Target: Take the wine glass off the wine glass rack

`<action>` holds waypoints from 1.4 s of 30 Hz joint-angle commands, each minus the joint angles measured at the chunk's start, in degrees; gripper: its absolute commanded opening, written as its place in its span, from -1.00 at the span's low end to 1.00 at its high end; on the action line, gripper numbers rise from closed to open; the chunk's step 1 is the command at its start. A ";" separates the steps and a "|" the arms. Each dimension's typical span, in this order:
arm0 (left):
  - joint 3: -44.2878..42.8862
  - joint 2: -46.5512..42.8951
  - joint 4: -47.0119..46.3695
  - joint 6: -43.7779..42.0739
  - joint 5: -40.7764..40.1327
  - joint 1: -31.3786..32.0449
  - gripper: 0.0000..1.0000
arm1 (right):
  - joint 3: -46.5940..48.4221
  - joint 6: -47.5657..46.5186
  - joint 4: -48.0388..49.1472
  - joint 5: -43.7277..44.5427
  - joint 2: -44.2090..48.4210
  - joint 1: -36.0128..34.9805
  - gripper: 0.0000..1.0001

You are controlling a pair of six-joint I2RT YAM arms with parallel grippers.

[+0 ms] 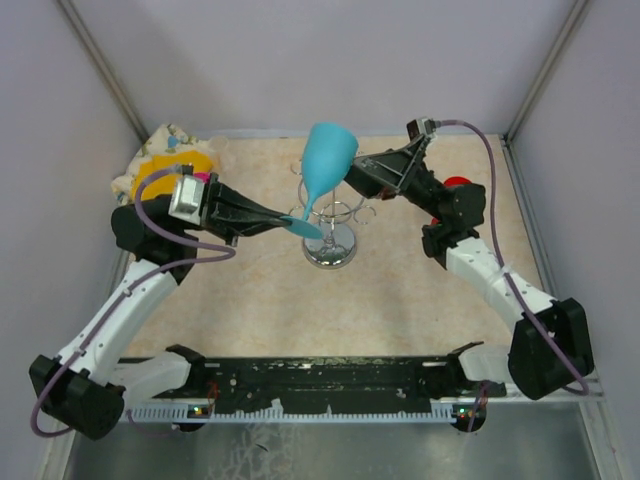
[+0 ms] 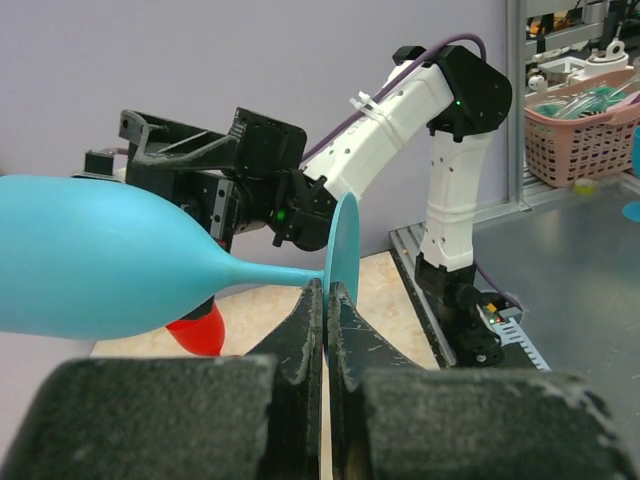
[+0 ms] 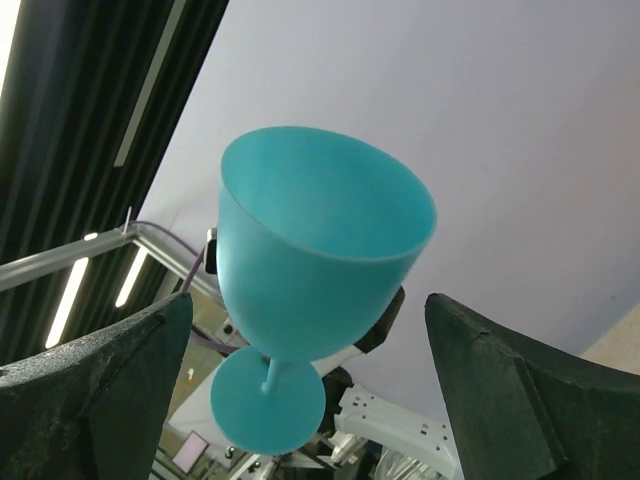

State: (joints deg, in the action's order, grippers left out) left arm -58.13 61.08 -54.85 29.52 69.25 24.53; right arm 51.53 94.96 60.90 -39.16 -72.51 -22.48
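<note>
**Top view:** a turquoise wine glass point(image 1: 328, 160) hangs tilted in the air with its bowl toward the camera. Its foot is just beside the top loops of the chrome wine glass rack point(image 1: 331, 248), which stands on the table point(image 1: 250, 290). The left gripper point(image 1: 292, 222) pinches the foot from the left. The right gripper point(image 1: 356, 180) sits just beside the bowl. The stem looks free of the loops, though this angle cannot settle it.

**Left wrist view:** the two fingers point(image 2: 300, 330) are nearly together, clamped on the thin edge of the foot disc. The stem runs sideways with no wire around it — so the lift-off seems done. What is left is carrying the glass away from the rack and setting it down.

**Right wrist view:** the fingers point(image 3: 95, 395) are spread wide. The bowl is framed between them, mouth toward the camera, with gaps on both sides — they hold nothing.
</note>
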 commanded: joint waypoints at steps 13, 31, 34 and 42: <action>-2.06 5.13 -0.35 -3.42 -1.14 6.62 -1.00 | 6.48 -0.94 5.92 0.74 -3.18 -2.98 0.99; -4.23 1.82 13.88 -13.48 -5.68 7.81 0.99 | 3.74 -11.15 -8.32 0.64 5.07 3.34 0.64; -4.35 -1.07 19.22 -18.65 -8.36 7.72 1.00 | 3.19 -15.86 -17.03 -0.52 9.73 10.14 0.63; -3.28 -7.41 29.06 -26.21 -16.41 7.72 1.00 | 14.73 -50.33 -62.26 16.84 19.37 20.68 0.68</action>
State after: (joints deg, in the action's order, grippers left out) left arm -60.55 55.22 -32.34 8.62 56.95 32.12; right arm 57.82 64.79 20.86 -32.84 -55.59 -2.46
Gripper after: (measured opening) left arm 0.998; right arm 0.841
